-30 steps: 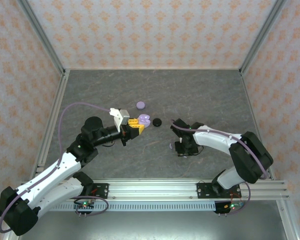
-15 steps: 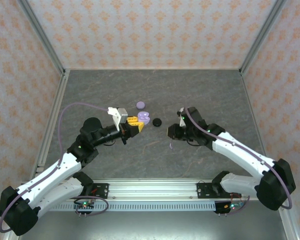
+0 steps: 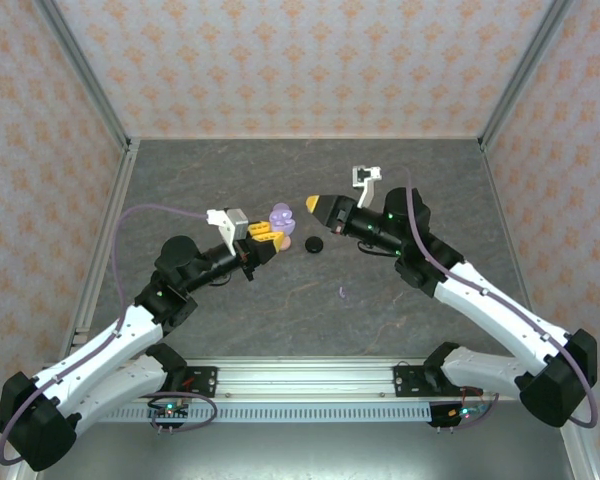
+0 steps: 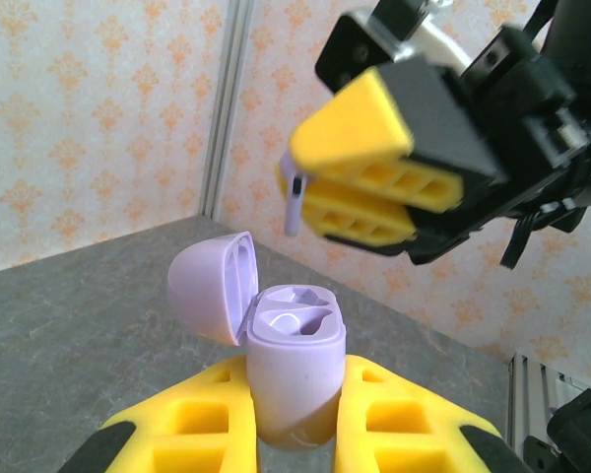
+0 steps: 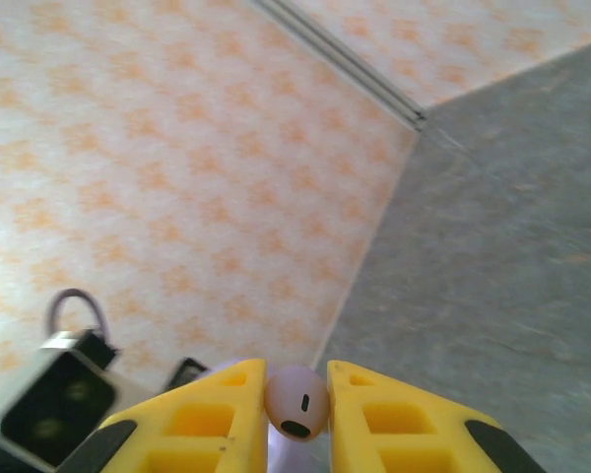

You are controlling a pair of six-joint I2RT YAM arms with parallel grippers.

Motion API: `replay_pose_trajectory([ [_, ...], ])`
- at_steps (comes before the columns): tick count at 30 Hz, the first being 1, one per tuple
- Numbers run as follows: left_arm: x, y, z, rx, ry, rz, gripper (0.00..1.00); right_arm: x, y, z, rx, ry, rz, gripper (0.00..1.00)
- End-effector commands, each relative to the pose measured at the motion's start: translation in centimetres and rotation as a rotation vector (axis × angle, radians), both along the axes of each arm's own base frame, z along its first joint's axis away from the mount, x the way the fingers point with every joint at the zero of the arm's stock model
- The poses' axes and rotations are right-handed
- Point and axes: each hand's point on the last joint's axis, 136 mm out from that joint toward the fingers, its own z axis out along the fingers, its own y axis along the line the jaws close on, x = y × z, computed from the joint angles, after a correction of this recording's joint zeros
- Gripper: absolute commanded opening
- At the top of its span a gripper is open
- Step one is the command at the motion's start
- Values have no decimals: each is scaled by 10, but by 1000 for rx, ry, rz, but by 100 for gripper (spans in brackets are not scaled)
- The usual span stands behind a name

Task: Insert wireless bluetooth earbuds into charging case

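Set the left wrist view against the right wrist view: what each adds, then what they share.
Left wrist: the open lavender charging case, wells exposed, clamped in the left end effector. Right wrist: the lavender earbud head-on, rounded head and dark vents. Shared: that earbud pinched in the right end effector, patterned wall, grey table.

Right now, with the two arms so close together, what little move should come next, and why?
Probably the right gripper should ease its lavender earbud down toward the lavender case, lining the stem up with a well. The left gripper holds that case upright with its lid swung back, and the earbud hangs above it, not yet touching.
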Motion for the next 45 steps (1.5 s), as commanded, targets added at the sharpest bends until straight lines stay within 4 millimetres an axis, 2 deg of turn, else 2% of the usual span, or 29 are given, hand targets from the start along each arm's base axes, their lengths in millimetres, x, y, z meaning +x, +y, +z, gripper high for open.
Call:
replay_pose_trajectory([
  [1,0,0,25,-49,-63,9,10,-12,11,49,104,-115,68,20],
  [5,1,0,26,-48,-66,11,9,-21,21,53,92,-130,110,20],
  [17,3,-3,27,-47,-70,7,9,-21,40,30,39,-82,133,20],
  [24,4,-3,25,-40,-72,13,9,-20,40,14,-2,-36,128,20],
  [45,5,-3,28,-35,-91,16,8,-28,42,-13,-38,73,161,20],
])
